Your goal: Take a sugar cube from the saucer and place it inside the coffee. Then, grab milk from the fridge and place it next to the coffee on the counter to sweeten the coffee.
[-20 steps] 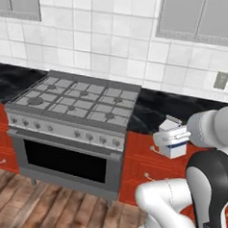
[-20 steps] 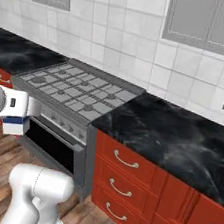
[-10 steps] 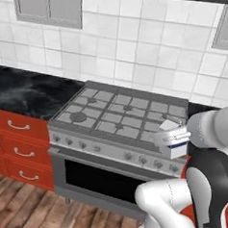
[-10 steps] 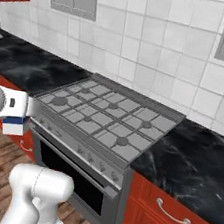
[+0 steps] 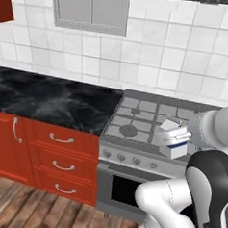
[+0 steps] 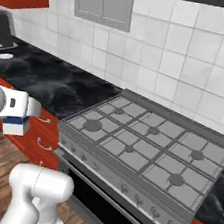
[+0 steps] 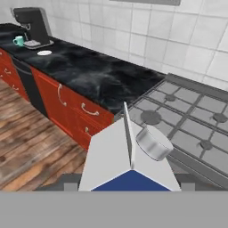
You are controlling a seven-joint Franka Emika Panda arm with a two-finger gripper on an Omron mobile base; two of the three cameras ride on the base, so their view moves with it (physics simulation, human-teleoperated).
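Observation:
My gripper is shut on the milk, a white gable-top carton with blue markings, held in the air in front of the stove. In the right base view the milk hangs at the gripper over the wooden floor. The hand view looks down the milk toward the black counter. Far along that counter stand the teal coffee mug and the white saucer. The sugar cube is too small to make out. The fridge is out of view.
A black coffee machine stands right behind the mug. A grey gas stove sits to the right of the counter. Red drawers run below the counter. The saucer lies at the far left.
The whole picture has shifted: the base has driven left along the counter, so the stove now lies further right. The milk stays in the gripper.

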